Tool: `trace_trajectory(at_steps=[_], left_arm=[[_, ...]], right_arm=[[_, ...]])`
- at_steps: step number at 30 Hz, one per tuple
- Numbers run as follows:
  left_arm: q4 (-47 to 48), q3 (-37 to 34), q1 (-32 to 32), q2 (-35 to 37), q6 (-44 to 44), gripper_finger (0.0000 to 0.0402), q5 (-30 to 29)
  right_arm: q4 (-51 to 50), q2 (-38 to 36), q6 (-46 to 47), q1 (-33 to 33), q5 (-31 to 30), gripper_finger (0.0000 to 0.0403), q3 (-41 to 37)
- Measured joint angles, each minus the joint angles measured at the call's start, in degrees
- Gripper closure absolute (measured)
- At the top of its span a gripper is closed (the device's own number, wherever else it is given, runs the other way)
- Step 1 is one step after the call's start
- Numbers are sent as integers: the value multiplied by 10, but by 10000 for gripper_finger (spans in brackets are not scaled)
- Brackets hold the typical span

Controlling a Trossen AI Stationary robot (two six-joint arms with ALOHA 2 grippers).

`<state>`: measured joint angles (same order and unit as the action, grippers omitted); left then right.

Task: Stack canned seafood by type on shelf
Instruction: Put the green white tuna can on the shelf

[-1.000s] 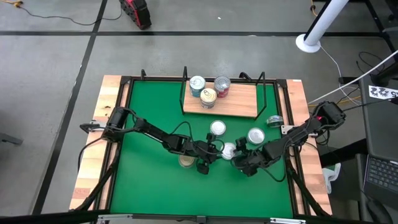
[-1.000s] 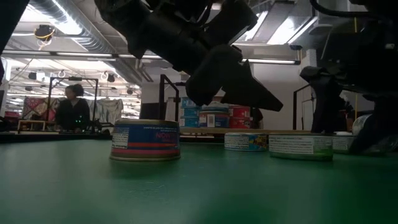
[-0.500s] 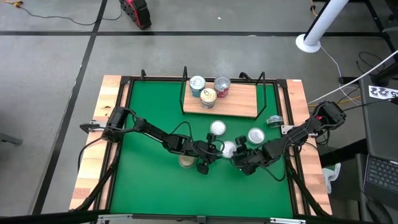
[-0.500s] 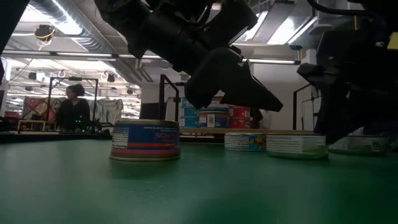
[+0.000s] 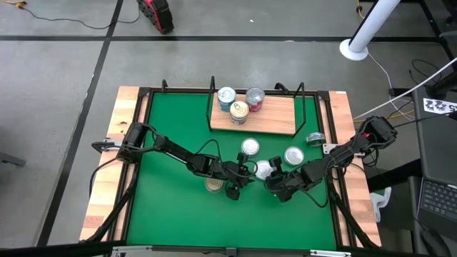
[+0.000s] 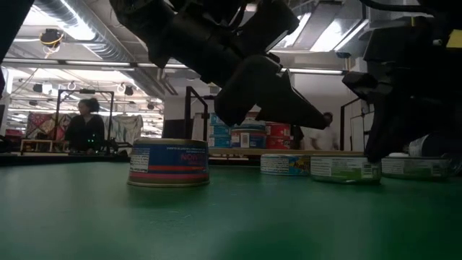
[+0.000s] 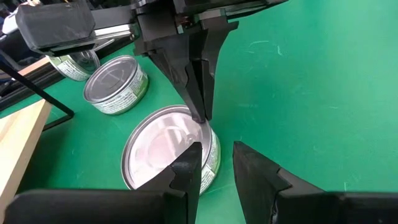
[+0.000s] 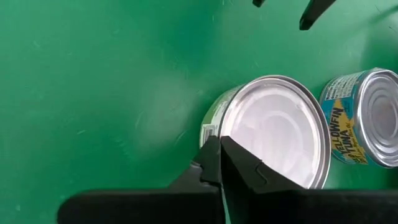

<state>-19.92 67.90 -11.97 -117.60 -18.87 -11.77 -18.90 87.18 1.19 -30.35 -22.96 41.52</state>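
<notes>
A green-labelled tin [image 5: 263,170] stands flat on the green mat between my two grippers; it also shows in the left wrist view [image 7: 163,149] and the right wrist view [image 8: 273,134]. My left gripper [image 7: 217,167] is open and hangs above the tin's rim, one finger over the lid and one beside it. My right gripper [image 8: 221,152] is shut, with its tips on this tin. The shelf [image 5: 275,118] at the far side carries a teal tin [image 5: 226,98], a gold tin [image 5: 239,111] and a red tin [image 5: 255,98]. My right gripper sets its shut fingertips [image 7: 200,115] down on the green tin's silver lid [image 7: 180,134], near the rim. The fingers slant down from the table's right side. The tin stays flat on the mat.
Other loose tins stand on the mat: a blue-and-red one [image 6: 169,162] under my left arm, a teal one [image 8: 367,118], another green one [image 7: 115,84], and one by the right plank [image 5: 315,138]. Black wire rails [image 5: 213,93] frame the shelf. A person moves in the room behind.
My right gripper has closed over the green tin between the grippers. My left gripper has kept still.
</notes>
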Motion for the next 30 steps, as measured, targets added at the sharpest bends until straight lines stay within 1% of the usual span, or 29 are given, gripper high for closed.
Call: trace_trajectory(at_steps=[5, 8, 10, 12, 18, 22, 25, 30], left_arm=[[-1, 0, 0, 0, 1, 315, 0], [-1, 0, 0, 0, 25, 312, 0], [-1, 0, 1, 0, 48, 300, 0], [-2, 0, 1, 0, 52, 280, 0], [-5, 0, 0, 0, 10, 228, 0], [-5, 0, 0, 0, 5, 202, 0], [-2, 0, 0, 0, -3, 187, 0], [7, 0, 0, 0, -63, 177, -7]], right_arm=[[-3, 2, 0, 0, 1, 401, 8], [-4, 2, 0, 0, 3, 401, 16], [-2, 2, 0, 0, 3, 401, 20], [0, 2, 0, 0, 1, 401, 20], [24, 2, 2, 5, -1, 401, 20], [28, 2, 39, 25, -3, 401, 21], [30, 2, 50, 42, -4, 401, 21], [64, 2, 63, 65, 11, 401, 21]])
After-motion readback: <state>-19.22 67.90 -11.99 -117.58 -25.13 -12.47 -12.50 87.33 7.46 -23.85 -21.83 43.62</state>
